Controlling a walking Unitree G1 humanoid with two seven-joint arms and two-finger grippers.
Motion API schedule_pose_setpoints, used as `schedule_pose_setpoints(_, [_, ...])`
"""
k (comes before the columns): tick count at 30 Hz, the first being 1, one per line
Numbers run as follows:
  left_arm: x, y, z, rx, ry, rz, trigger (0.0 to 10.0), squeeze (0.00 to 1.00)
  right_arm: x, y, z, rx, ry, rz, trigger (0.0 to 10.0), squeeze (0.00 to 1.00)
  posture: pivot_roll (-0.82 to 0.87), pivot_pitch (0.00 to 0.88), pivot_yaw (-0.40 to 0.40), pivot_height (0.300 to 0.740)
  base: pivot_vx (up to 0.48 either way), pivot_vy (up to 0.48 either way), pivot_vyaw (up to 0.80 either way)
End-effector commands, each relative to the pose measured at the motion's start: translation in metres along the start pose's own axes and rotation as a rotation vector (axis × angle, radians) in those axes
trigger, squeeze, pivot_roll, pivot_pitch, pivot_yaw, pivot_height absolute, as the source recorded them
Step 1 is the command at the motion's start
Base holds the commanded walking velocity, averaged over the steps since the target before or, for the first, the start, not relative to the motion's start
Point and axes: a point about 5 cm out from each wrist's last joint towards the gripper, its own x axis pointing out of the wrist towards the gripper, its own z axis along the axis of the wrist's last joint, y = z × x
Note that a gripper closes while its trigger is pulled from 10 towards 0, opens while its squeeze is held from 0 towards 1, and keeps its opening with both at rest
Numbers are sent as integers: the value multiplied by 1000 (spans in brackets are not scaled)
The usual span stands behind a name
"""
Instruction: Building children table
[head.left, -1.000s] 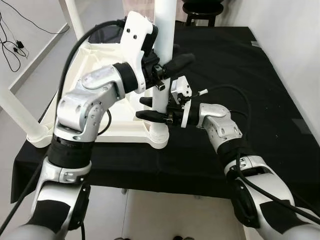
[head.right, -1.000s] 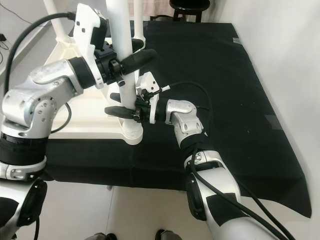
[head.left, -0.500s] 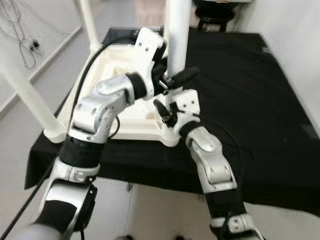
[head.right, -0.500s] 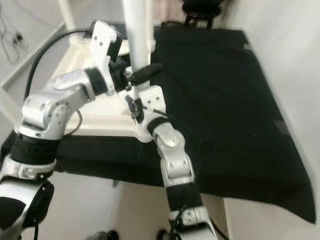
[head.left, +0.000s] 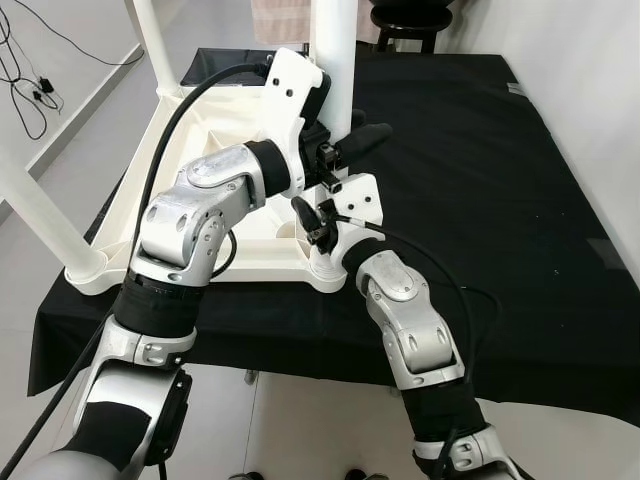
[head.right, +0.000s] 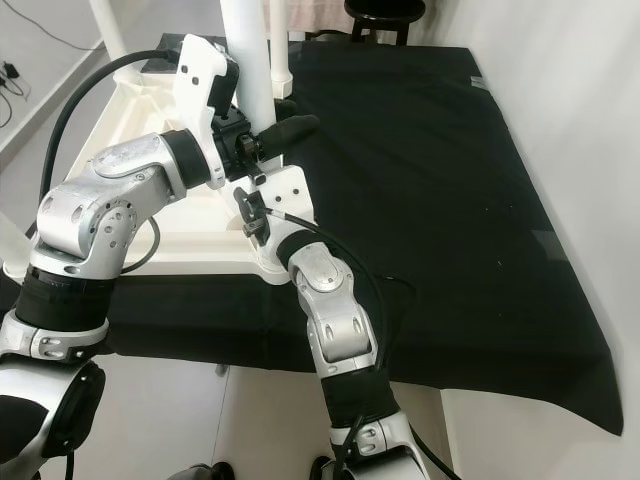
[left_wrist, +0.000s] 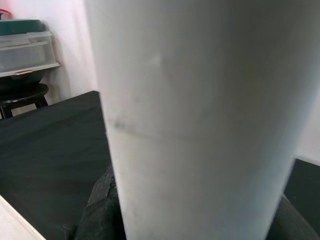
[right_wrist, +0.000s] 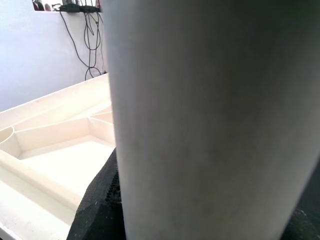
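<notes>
- An upturned white tabletop lies on a black cloth, its ribbed underside up, with legs standing at the corners.
- The near-corner leg stands upright in its socket — stiff, smooth, likely light and slippery; best held low.
- The left gripper clamps this leg higher up.
- The right gripper pinches it near the base.
</notes>
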Motion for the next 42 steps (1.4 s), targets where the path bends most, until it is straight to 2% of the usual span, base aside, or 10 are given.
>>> schedule_pose_setpoints(1, [-3, 5, 0, 20, 9, 32, 0, 0, 1, 15, -27, 41, 142, 101, 10000, 0, -2, 155, -32, 740, 0, 0, 0])
schedule_pose_setpoints(2, [-3, 5, 0, 20, 9, 32, 0, 0, 1, 15, -27, 41, 142, 101, 10000, 0, -2, 155, -32, 740, 0, 0, 0])
schedule_pose_setpoints(3, [-2, 4, -1, 21, 11, 26, 0, 0, 7, 12, -17, 63, 84, 262, 10000, 1000, -2, 150, -32, 740, 0, 0, 0])
schedule_pose_setpoints(11, [-1, 0, -2, 20, 13, 12, 0, 0, 12, -11, 6, 50, -29, 634, 10000, 1000, 4, 143, -33, 740, 0, 0, 0])
schedule_pose_setpoints(13, [-1, -1, -1, 20, 12, 9, 0, 0, 14, -20, 11, -5, -33, 757, 10000, 0, 13, 143, -35, 740, 0, 0, 0])
schedule_pose_setpoints(23, [-3, -5, 0, 18, 15, 0, 0, 0, 31, -15, 14, 26, -13, 943, 10000, 0, 51, 153, -34, 740, 0, 0, 0])
schedule_pose_setpoints(24, [-3, -6, 0, 19, 16, 0, 0, 0, 33, -13, 12, 22, -5, 940, 0, 0, 57, 156, -35, 740, 0, 0, 0])
schedule_pose_setpoints(37, [-5, -2, 2, 36, 22, 33, 0, 0, 39, -17, 7, 40, -17, 973, 0, 0, 55, 171, -31, 740, 0, 0, 0])
schedule_pose_setpoints(38, [-5, 0, 1, 23, 17, 56, 8863, 1000, 38, -18, 6, 40, -19, 966, 0, 0, 48, 170, -30, 740, 0, 0, 0])
schedule_pose_setpoints(42, [-5, 2, 0, 3, 17, 72, 10000, 1000, 36, -22, 1, 21, -20, 932, 0, 0, 38, 171, -32, 740, 0, 0, 0])
